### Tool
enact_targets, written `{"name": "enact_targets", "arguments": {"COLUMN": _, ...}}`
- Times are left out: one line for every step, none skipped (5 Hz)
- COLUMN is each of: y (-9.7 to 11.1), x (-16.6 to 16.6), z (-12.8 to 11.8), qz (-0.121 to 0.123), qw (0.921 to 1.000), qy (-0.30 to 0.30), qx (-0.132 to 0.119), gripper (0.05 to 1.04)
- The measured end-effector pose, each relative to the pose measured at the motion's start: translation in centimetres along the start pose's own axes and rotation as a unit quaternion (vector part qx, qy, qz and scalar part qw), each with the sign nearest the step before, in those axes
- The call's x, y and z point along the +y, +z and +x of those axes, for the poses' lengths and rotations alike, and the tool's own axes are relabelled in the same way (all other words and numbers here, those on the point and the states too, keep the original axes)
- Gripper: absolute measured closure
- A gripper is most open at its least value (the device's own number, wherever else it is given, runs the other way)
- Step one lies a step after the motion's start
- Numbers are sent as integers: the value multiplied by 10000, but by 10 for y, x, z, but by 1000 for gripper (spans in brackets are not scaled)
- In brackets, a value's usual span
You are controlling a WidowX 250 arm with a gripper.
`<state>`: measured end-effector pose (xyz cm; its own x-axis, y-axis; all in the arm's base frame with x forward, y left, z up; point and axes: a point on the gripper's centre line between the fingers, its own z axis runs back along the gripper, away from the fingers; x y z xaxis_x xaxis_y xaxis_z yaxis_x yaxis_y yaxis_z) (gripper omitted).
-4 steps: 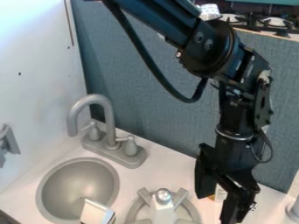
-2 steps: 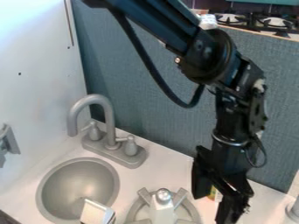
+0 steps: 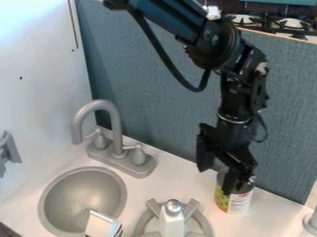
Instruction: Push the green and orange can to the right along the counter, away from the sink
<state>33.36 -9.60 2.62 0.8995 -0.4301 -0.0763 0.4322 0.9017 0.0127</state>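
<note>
Wide-open black gripper (image 3: 215, 181) at lower right, partly hiding a can (image 3: 232, 202); grey sink (image 3: 79, 190), faucet (image 3: 116, 125) at left.

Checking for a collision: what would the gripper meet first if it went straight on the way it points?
Probably the can on the counter; the gripper points down and overlaps it in view, though depth is unclear.

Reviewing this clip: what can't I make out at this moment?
In the camera view:
- Can: top partly hidden behind the gripper; whether they touch is unclear.
- Silver-and-white object: cut off by the bottom edge.
- Grey ring: same edge cuts it.
- Grey wall fixture: cut off by the left edge.
</note>
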Motion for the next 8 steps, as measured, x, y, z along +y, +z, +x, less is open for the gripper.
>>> {"name": "enact_targets", "arguments": {"y": -8, "x": 38, "z": 22, "qz": 203, "qw": 9994, "qy": 293, "qx": -25, "gripper": 76}}
{"name": "enact_targets", "arguments": {"y": -15, "x": 54, "z": 27, "qz": 172, "qw": 9988, "qy": 430, "qx": -160, "gripper": 76}}
{"name": "enact_targets", "arguments": {"y": -18, "x": 62, "z": 21, "qz": 92, "qw": 9985, "qy": 537, "qx": -14, "gripper": 76}}
{"name": "enact_targets", "arguments": {"y": -18, "x": 67, "z": 13, "qz": 206, "qw": 9972, "qy": 691, "qx": 212, "gripper": 76}}
{"name": "enact_targets", "arguments": {"y": -33, "x": 74, "z": 15, "qz": 261, "qw": 9956, "qy": 822, "qx": 370, "gripper": 76}}
{"name": "enact_targets", "arguments": {"y": -44, "x": 85, "z": 23, "qz": 405, "qw": 9917, "qy": 1216, "qx": -26, "gripper": 76}}
{"name": "enact_targets", "arguments": {"y": -63, "x": 85, "z": 26, "qz": 415, "qw": 9910, "qy": 1257, "qx": -198, "gripper": 76}}
{"name": "enact_targets", "arguments": {"y": -67, "x": 96, "z": 28, "qz": 438, "qw": 9897, "qy": 1288, "qx": -446, "gripper": 76}}
